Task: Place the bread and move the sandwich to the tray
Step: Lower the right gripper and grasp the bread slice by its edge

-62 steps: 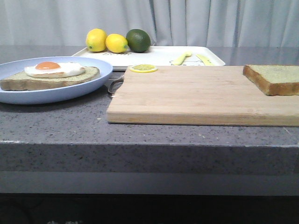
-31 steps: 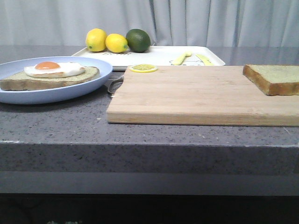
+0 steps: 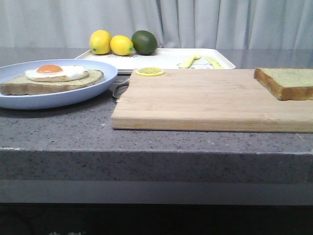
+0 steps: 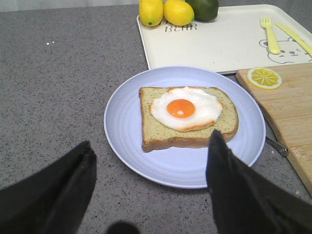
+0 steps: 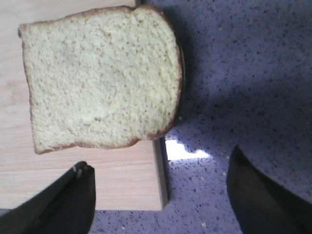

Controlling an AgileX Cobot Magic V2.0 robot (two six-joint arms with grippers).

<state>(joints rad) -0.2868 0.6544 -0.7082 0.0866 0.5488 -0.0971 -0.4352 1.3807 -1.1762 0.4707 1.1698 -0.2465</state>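
We saw the plain, brown-crusted square bread slice point(image 5: 102, 78) lying flat on the light wooden cutting board's point(image 3: 205, 98) right corner, at twelve o'clock from our spread right pincer point(image 5: 158, 195), its rounded top facing three o'clock. Our left pincer point(image 4: 151, 187) hung spread too. Nothing had moved since earlier.

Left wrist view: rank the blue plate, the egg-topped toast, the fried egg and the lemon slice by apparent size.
1. blue plate
2. egg-topped toast
3. fried egg
4. lemon slice
The lemon slice lies farther from the camera, but the gap looks clear.
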